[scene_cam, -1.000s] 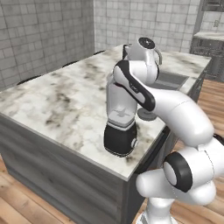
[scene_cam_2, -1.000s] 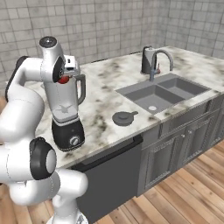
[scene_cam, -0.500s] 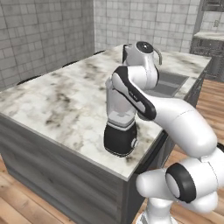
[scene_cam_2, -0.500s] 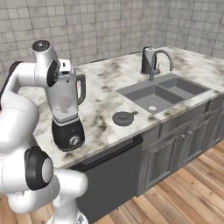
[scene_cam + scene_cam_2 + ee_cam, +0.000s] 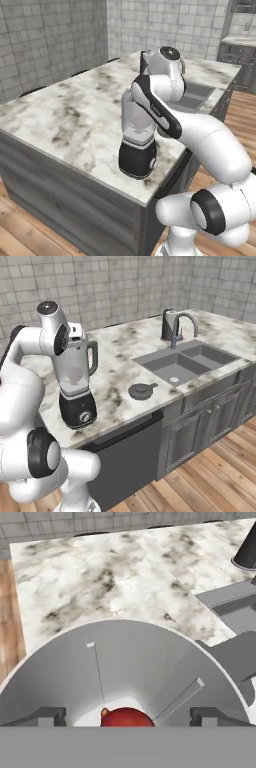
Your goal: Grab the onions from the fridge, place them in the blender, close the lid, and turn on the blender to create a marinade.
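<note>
Left base view: we see the arm bent over the blender (image 5: 138, 145), which stands near the counter (image 5: 70, 112) edge. The wrist sits just above the jar mouth, so a sideways swing on retreat could strike the rim and tip the blender off that edge.

Right base view: the lid (image 5: 141, 390) lies on the counter between the blender (image 5: 76, 388) and the sink (image 5: 187, 362), apart from both. We judge it the next thing to fetch; a shallow approach could push it toward the sink.

Hand view: the gripper (image 5: 127, 718) has its fingers spread wide and holds nothing. A red onion (image 5: 127, 717) rests at the jar bottom. A lid seated askew would risk spillage once the knob is turned.
</note>
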Robot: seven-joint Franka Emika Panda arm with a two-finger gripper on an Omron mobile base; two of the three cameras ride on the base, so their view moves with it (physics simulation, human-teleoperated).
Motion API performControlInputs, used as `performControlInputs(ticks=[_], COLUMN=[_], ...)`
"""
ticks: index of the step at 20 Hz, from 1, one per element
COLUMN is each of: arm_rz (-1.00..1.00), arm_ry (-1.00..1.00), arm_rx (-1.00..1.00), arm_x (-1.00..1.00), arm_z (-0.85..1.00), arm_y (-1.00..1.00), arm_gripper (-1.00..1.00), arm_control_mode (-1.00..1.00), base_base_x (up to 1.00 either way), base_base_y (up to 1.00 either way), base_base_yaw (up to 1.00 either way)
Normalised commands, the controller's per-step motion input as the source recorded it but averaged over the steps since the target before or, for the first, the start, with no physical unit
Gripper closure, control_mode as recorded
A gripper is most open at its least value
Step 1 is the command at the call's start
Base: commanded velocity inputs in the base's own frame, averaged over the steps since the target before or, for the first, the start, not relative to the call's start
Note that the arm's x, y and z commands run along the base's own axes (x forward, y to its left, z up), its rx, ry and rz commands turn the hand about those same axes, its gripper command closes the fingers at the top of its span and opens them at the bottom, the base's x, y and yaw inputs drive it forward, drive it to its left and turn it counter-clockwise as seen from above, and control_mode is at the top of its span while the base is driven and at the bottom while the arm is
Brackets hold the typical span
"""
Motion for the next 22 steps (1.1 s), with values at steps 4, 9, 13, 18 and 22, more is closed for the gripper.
performControlInputs(ticks=[4,9,13,18,22], arm_rz=[-0.02,0.0,-0.01,-0.04,-0.02], arm_ry=[-0.01,-0.01,0.0,0.11,0.02], arm_rx=[0.0,0.0,0.0,0.0,0.0], arm_x=[-0.79,-0.99,-0.87,-0.53,-0.28], arm_z=[0.26,0.03,-0.09,-0.53,-0.53], arm_y=[-0.32,-0.34,-0.44,-0.35,-0.11], arm_gripper=[-1.0,-1.0,-1.0,-1.0,-1.0], arm_control_mode=[-1.0,-1.0,-1.0,-1.0,-1.0], base_base_x=[0.0,0.0,0.0,0.0,0.0], base_base_y=[0.0,0.0,0.0,0.0,0.0], base_base_yaw=[0.0,0.0,0.0,0.0,0.0])
